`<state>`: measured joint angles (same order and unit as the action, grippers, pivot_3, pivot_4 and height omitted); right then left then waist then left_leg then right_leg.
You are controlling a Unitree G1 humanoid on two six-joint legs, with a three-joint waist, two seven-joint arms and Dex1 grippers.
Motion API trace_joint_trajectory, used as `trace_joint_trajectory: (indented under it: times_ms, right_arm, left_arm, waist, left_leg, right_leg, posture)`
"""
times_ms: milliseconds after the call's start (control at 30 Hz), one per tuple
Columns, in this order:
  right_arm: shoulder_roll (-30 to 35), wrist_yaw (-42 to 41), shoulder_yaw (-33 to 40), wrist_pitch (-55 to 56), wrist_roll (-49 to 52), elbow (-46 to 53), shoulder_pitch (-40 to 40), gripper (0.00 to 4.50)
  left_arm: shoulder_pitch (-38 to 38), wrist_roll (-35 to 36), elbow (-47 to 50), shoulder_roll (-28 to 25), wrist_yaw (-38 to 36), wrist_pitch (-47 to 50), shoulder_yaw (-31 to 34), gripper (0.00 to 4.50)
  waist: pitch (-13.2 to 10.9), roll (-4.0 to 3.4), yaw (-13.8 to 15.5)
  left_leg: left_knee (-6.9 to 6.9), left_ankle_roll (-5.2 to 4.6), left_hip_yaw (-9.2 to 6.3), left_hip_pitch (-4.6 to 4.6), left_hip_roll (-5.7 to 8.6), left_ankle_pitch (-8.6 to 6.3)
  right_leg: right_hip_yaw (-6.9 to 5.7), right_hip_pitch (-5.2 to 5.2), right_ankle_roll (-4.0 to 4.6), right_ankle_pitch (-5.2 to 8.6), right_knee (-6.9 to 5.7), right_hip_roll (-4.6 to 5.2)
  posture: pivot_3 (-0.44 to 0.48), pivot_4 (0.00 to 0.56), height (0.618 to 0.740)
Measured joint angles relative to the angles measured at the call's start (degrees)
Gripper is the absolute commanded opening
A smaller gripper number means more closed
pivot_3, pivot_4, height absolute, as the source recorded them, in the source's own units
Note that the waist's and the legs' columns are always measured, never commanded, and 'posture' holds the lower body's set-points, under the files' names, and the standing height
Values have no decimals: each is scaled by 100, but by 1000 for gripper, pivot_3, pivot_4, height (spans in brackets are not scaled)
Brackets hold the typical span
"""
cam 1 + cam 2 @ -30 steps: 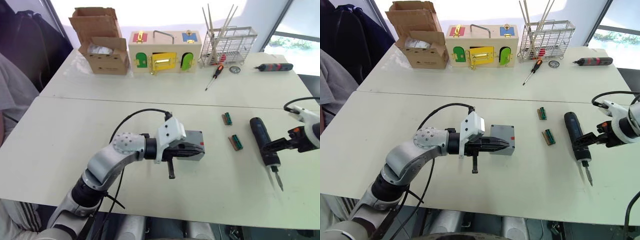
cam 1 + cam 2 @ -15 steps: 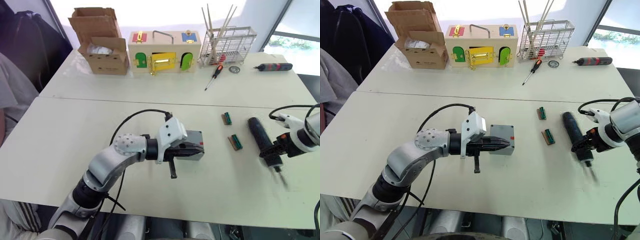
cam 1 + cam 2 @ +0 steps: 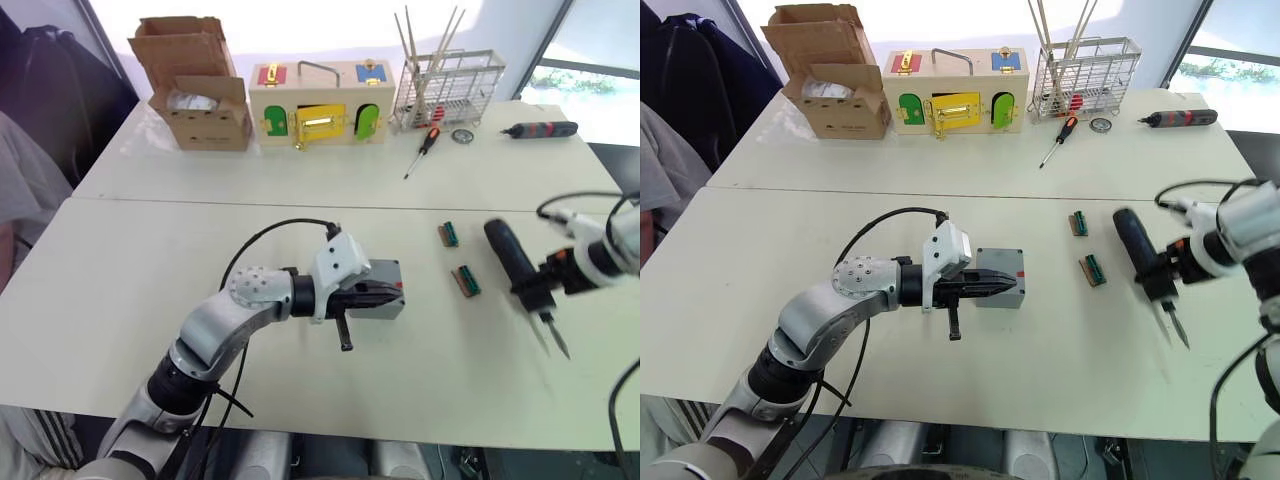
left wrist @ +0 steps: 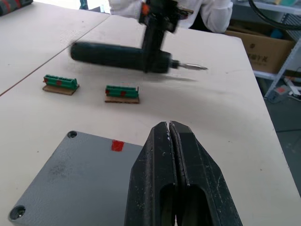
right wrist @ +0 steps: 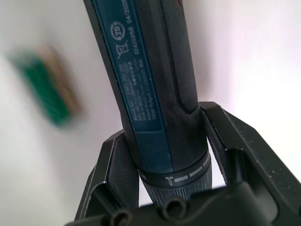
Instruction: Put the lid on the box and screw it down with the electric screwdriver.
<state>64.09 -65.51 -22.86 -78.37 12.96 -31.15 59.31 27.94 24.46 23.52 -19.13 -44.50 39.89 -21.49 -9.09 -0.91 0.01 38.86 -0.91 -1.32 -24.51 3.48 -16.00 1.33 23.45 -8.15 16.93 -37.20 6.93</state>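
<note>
- The box [image 3: 1000,278] sits near the middle of the near table [image 3: 1060,390] with the lid [image 4: 80,181] on top of it; a small red mark shows at the lid's edge and screw holes show at its corners.
- The left gripper [image 3: 1012,285] lies over the top of the lid, its two black fingers [image 4: 162,174] pressed together with nothing between them.
- The electric screwdriver [image 3: 1140,262] is over on the right side of the table, well apart from the box, lying slanted with its thin metal bit [image 3: 1173,327] pointing toward the near edge.
- The right gripper [image 3: 1163,278] is clamped around the screwdriver's lower end, close to the bit; in the right wrist view one finger sits on either side of the dark blue barrel [image 5: 150,94].
- Whether the screwdriver is touching the table or held just above it, I can't tell.
- Two small green blocks [image 3: 1087,248] lie between the box and the screwdriver, one farther back than the other.
- On the far table stand a cardboard box [image 3: 830,80], a wooden box with coloured doors [image 3: 955,98] and a wire rack [image 3: 1085,75] holding thin sticks.
- A slim red-and-black screwdriver [image 3: 1055,140] lies in front of the rack, and a dark driver with red bands [image 3: 1177,118] lies off to its right.
</note>
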Motion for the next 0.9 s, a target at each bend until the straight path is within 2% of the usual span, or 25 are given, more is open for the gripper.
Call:
trace_joint_trajectory:
  times_ms: [100, 200, 267, 300, 367, 467, 567, 600, 733, 800, 900]
  right_arm:
    - [-35, 412, 1070, -82, 120, -161, 918, 1828]
    - [-292, 986, 2392, -390, 278, 434, 808, 1828]
    - [-1306, 1685, 3995, -286, 433, 1550, 114, 1828]
    - [-2025, 2073, 4808, -89, 549, 2287, -264, 1828]
    - [-3297, 2528, 5984, -69, 978, 3466, -602, 1828]
    - [-4318, 2838, 7064, -357, 1858, 4820, -630, 1828]
    - [-4792, 3150, 7246, -26, 2265, 5684, -1036, 1828]
    - [-4928, 3279, 7119, 252, 2263, 5914, -1389, 1828]
    - [-5197, 3464, 5967, 1257, 1927, 6282, -3002, 1828]
    - [-5204, 3482, 5487, 1619, 1878, 6283, -3348, 1828]
    - [-5200, 3506, 5179, 2214, 1889, 6294, -3580, 1828]
  left_arm:
    - [57, 70, -226, -20, -137, -52, 114, 0]
    - [83, 113, -456, -122, -272, -116, 286, 0]
    - [229, 163, -704, -166, -321, -117, 458, 0]
    - [363, 229, -807, -175, -366, -93, 557, 0]
    - [616, 367, -900, -218, -522, -43, 710, 0]
    - [849, 404, -1078, -411, -770, -30, 763, 0]
    - [864, 315, -1306, -564, -960, -36, 657, 0]
    - [881, 225, -1355, -599, -1046, -66, 571, 0]
    - [1075, -296, -1698, -750, -1093, -198, 182, 0]
    - [1136, -411, -1837, -663, -1070, -216, 137, 0]
    - [1185, -432, -1877, -565, -1159, -219, 82, 0]
  waist:
    - [-4, 5, 59]
    - [2, 49, 112]
    - [2, 67, 74]
    - [3, 66, 62]
    - [3, 60, 60]
    - [5, 55, 74]
    - [7, 58, 50]
    - [8, 61, 50]
    - [8, 60, -12]
    - [8, 59, -93]
    - [8, 59, -122]
  left_leg:
    - [-34, 9, -10, 0, -9, 5]
    - [-59, 36, -37, 1, -9, 21]
    - [-53, 48, -31, 0, -8, 29]
    - [-53, 52, -26, 2, -6, 34]
    - [-54, 57, -27, 1, -6, 38]
    - [-60, 59, -51, 1, -2, 38]
    - [-56, 59, -51, 3, 6, 38]
    - [-53, 58, -50, 8, 8, 39]
    - [-54, 57, -38, 21, 6, 39]
    - [-59, 57, -38, 19, 4, 39]
    - [-68, 57, -41, 19, 0, 39]
  right_leg:
    - [-15, 13, 0, 0, 1, -6]
    - [-39, 6, 1, 0, 7, -7]
    - [-34, 5, 2, -2, 7, -6]
    - [-25, 9, 1, -3, -5, -4]
    - [-26, 21, 0, -2, -26, -6]
    - [-33, 38, 1, -2, -92, -6]
    - [-32, 29, 1, -2, -87, -4]
    - [-29, 23, 1, -2, -84, -4]
    - [-25, 15, 0, -1, -81, -6]
    - [-24, 25, 0, -1, -88, -8]
    - [-26, 29, 0, -1, -87, -12]
  posture:
    - [0, 150, 739]
    - [0, 150, 739]
    - [0, 150, 739]
    - [0, 150, 739]
    - [0, 150, 739]
    - [0, 150, 739]
    - [0, 150, 739]
    - [0, 150, 739]
    - [0, 150, 739]
    - [0, 150, 739]
    - [0, 150, 739]
